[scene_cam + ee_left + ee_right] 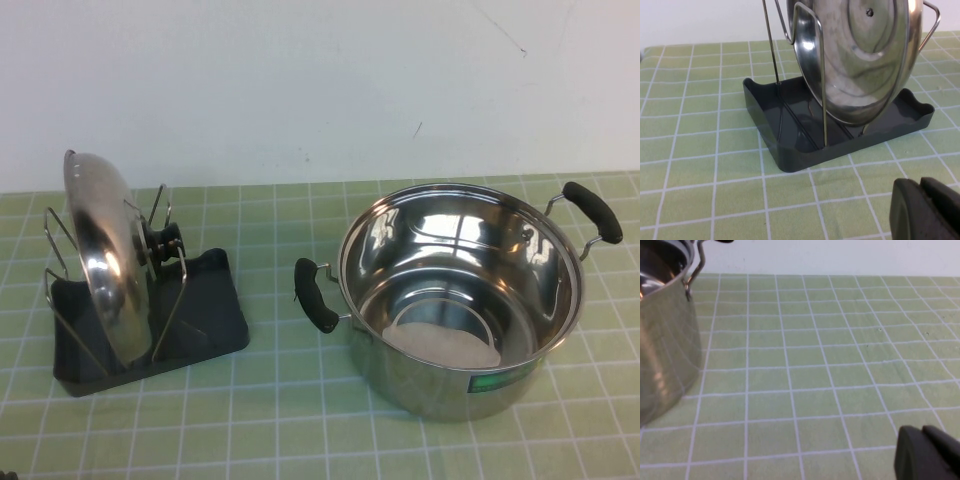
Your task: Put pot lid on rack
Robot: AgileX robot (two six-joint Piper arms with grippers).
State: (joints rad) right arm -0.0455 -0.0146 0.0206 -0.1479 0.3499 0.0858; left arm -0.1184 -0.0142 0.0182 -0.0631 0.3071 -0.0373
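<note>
We see the shiny domed steel pot lid (105,255) upright between the dark grey plastic rack (215,310) wire loops; task looks finished. Left gripper (926,210) near rack, right gripper (927,454) beside steel pot (460,300), both pressed together; next, we'd just retreat.

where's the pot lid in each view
High view: the lid stands on edge in the rack, left of the pot.
Left wrist view: lid at the top, in the rack's wire loops; left pincer low in the corner, shut.
Right wrist view: no lid; only the pot and the right pincer, shut.
Shared landmark: the green tiled mat.
</note>
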